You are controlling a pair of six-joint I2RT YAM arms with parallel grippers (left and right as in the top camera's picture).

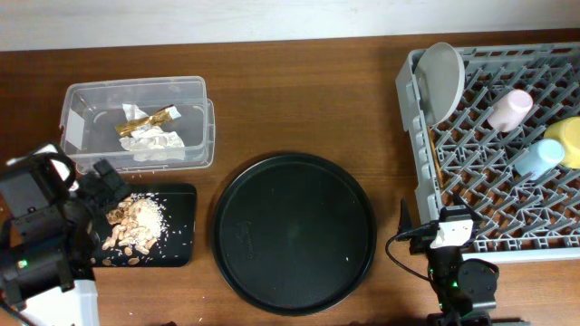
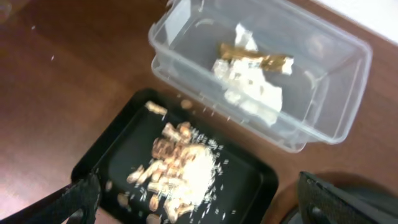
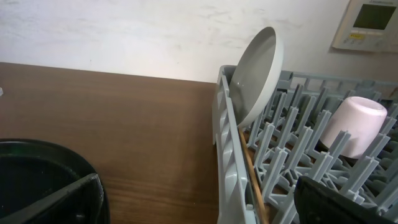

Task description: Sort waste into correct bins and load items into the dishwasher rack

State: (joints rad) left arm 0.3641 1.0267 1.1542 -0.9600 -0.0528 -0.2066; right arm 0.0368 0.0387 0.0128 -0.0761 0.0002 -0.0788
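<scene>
The clear tub (image 1: 82, 100) at the back left holds the white napkin (image 1: 156, 143) and the brown-and-gold wrapper (image 1: 145, 120). In front of it the shallow black tray (image 1: 181, 204) carries the food scraps (image 1: 134, 222). My left gripper (image 1: 98, 206) hangs open over that tray's back-left corner, nothing between its fingers (image 2: 68, 199). The grey rack (image 1: 412, 136) on the right holds the plate (image 1: 439, 80) on edge, the pink cup (image 1: 509, 109), the blue cup (image 1: 539, 158), the yellow bowl (image 1: 566, 140) and the chopsticks (image 3: 250, 168). My right gripper (image 3: 202, 205) is open, straddling the rack's near-left wall.
A large round black tray (image 1: 294, 234) lies in the middle of the brown table, between the two arms. A white wall with a small control panel (image 3: 367, 22) stands behind the rack.
</scene>
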